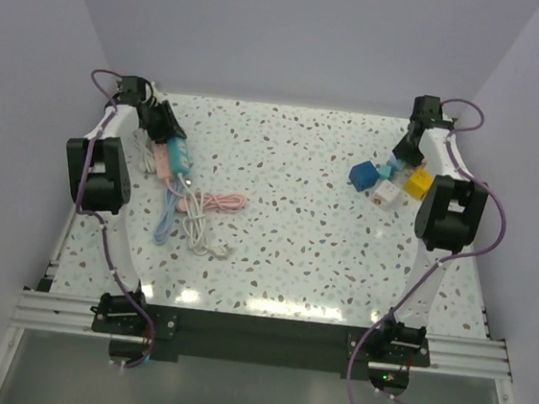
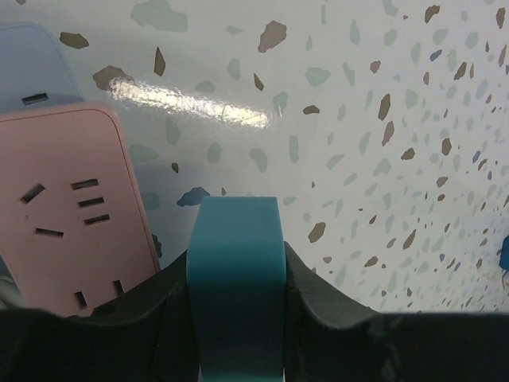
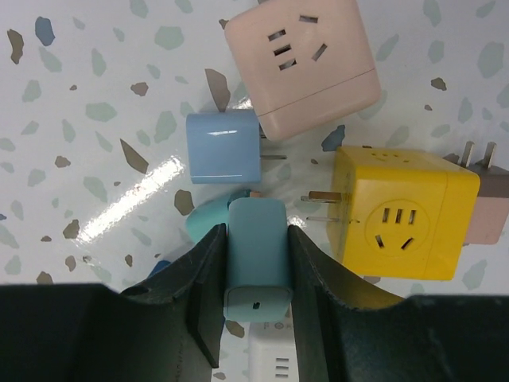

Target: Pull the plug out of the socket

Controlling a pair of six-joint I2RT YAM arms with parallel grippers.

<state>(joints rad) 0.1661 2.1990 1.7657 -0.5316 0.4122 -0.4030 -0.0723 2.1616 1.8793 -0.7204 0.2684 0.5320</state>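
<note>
My right gripper (image 3: pixel 256 239) is shut on a teal plug (image 3: pixel 256 263) and holds it over the speckled table; one prong tip shows at its far end. A white cube socket (image 3: pixel 274 362) lies just under it near the wrist. In the top view this gripper (image 1: pixel 401 158) is at the far right by the cube sockets. My left gripper (image 2: pixel 236 255) is shut on a teal power strip (image 2: pixel 236 278), with a pink power strip (image 2: pixel 71 207) beside it on the left. In the top view this gripper (image 1: pixel 165 138) is at the far left over the strips.
Near the right gripper lie a light blue plug (image 3: pixel 223 147), a pink cube socket (image 3: pixel 302 68) and a yellow cube socket (image 3: pixel 398 211) with prongs. A blue cube (image 1: pixel 362 175) lies to their left. Pink, white and blue cables (image 1: pixel 200 216) trail from the strips towards the middle.
</note>
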